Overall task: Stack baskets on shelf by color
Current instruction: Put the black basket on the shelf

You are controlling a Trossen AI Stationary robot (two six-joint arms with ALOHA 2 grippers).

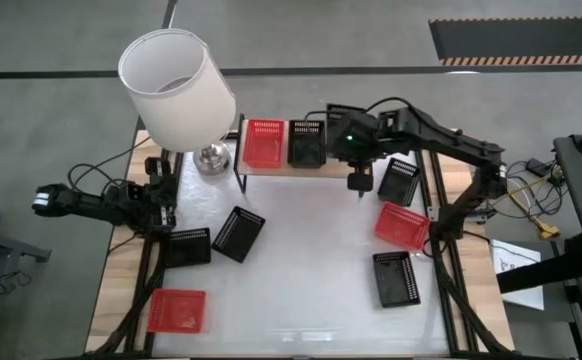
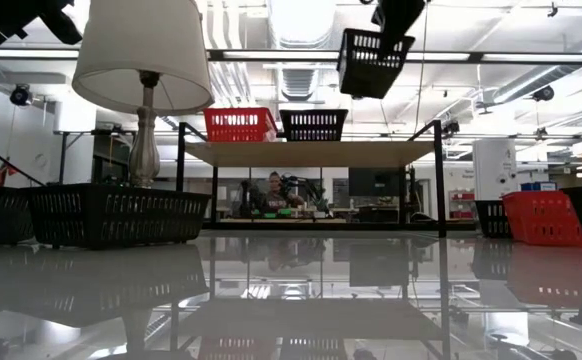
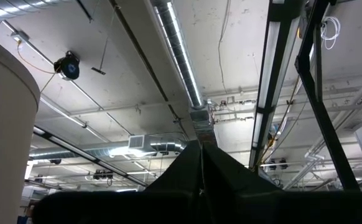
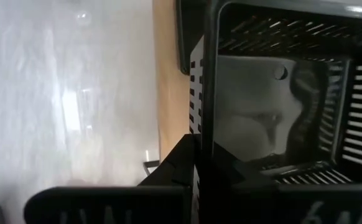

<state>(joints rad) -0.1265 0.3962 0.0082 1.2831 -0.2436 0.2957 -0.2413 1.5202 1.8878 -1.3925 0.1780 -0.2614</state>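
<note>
Two baskets sitting side by side on shelf: red basket and black basket. Right hand gripping another black basket by rim, hanging tilted above shelf's right part. Left hand resting clenched near counter's left edge.

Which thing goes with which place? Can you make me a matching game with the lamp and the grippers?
1 lamp
2 right gripper
3 left gripper
4 shelf

a above the shelf, holding a tilted black basket
b at the table's left edge
c standing beside the shelf
d carrying a red basket and a level black basket

Pairs: 1c, 2a, 3b, 4d
</note>
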